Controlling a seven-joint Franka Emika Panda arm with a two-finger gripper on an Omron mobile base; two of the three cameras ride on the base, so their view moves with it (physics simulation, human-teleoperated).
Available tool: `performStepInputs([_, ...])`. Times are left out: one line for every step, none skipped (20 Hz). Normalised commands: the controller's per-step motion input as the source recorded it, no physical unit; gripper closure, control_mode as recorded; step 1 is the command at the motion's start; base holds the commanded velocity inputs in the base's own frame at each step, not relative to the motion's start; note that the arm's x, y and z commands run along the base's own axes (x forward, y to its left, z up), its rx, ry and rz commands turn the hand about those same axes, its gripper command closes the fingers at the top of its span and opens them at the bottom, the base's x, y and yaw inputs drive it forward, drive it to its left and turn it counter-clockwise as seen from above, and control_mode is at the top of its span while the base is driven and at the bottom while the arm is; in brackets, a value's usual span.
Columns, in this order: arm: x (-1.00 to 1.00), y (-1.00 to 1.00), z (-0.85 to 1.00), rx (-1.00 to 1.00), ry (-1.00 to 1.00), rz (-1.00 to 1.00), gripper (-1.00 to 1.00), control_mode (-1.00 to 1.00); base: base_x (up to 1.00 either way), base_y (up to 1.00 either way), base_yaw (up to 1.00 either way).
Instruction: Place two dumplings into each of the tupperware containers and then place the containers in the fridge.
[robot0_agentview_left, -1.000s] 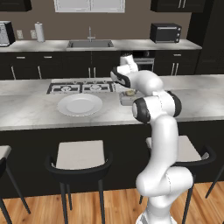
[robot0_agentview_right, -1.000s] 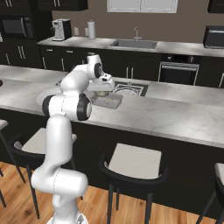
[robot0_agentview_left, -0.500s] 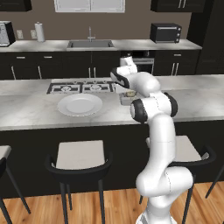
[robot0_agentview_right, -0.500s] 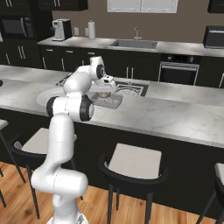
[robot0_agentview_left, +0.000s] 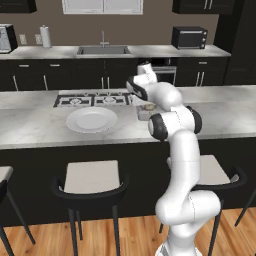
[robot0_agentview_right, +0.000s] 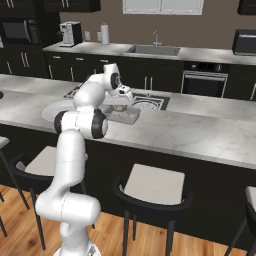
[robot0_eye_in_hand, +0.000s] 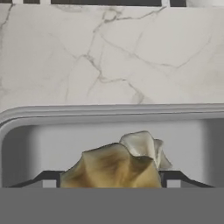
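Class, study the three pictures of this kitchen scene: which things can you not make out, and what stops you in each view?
- Whether the gripper grips or only straddles the dumpling: hand view, the bottom band cuts off its tips.
- How many dumplings lie in the clear container: right base view, too small, and the hand covers it.
- The container in the left base view: the arm hides most of it.

A marble island counter (robot0_agentview_left: 40, 131) is fronted by dark stools (robot0_agentview_left: 92, 181) on a wood floor (robot0_agentview_left: 125, 239). At 12 o'clock, dark cabinets (robot0_agentview_left: 60, 77) are topped by a sink (robot0_agentview_left: 103, 49); a microwave (robot0_agentview_left: 189, 37) is seen at 1 o'clock, a brown wall (robot0_agentview_left: 100, 27) behind.
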Motion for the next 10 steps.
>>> performStepInputs([-0.11, -0.24, 0.00, 0.00, -0.05, -0.03, -1.00, -1.00, 0.00, 0.00, 0.00])
performStepInputs([-0.18, -0.21, 0.00, 0.00, -0.08, -0.02, -1.00, -1.00, 0.00, 0.00, 0.00])
performStepInputs([-0.23, -0.18, 0.00, 0.00, -0.11, -0.02, -1.00, -1.00, 0.00, 0.00, 0.00])
performStepInputs([-0.27, -0.15, 0.00, 0.00, -0.12, -0.01, -1.00, -1.00, 0.00, 0.00, 0.00])
performStepInputs([-0.34, -0.14, 0.00, 0.00, -0.15, 0.00, -1.00, -1.00, 0.00, 0.00, 0.00])
performStepInputs([-0.41, -0.17, 0.00, 0.00, -0.16, 0.00, -1.00, -1.00, 0.00, 0.00, 0.00])
performStepInputs([-0.44, -0.16, 0.00, 0.00, -0.18, 0.00, -1.00, -1.00, 0.00, 0.00, 0.00])
performStepInputs([-0.45, -0.13, 0.03, 0.01, -0.18, 0.00, -1.00, -1.00, 0.00, 0.00, 0.00])
performStepInputs([-0.51, -0.12, 0.14, 0.02, -0.18, 0.00, -1.00, -1.00, 0.00, 0.00, 0.00])
performStepInputs([-0.65, -0.29, 0.18, 0.03, -0.17, 0.00, -1.00, -1.00, 0.00, 0.00, 0.00])
